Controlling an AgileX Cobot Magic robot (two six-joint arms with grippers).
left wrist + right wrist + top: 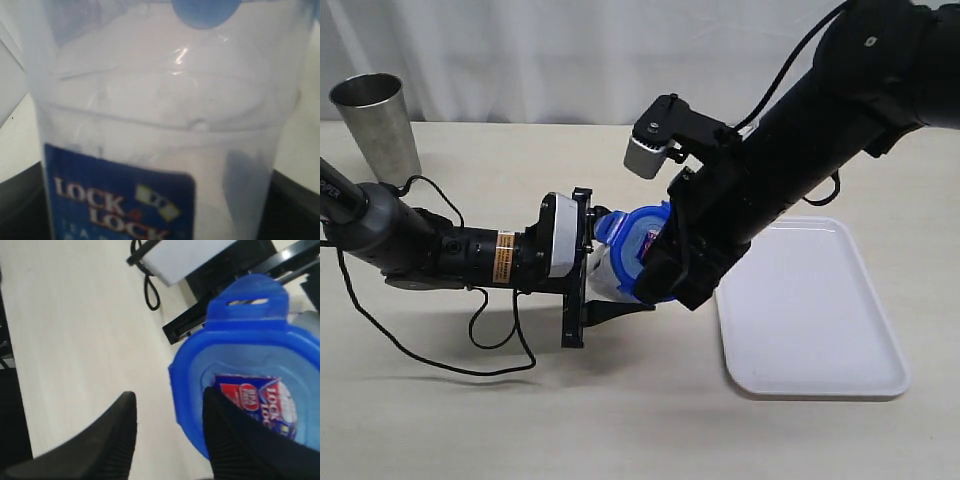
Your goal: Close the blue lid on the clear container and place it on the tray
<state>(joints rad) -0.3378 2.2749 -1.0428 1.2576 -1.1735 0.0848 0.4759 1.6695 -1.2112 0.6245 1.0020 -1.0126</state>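
The clear container is held off the table, roughly upright, with my left gripper shut on its body. In the left wrist view the container fills the frame, its blue printed label facing the camera and my left gripper around it. The blue lid sits on the container's mouth. My right gripper is closing at the lid. One finger lies across the lid's top beside the red-and-white sticker; the other finger hangs over bare table. The white tray lies to the right.
A grey steel cup stands at the back left. The left arm's black cable loops over the table under that arm. The right arm reaches across the tray's far-left corner.
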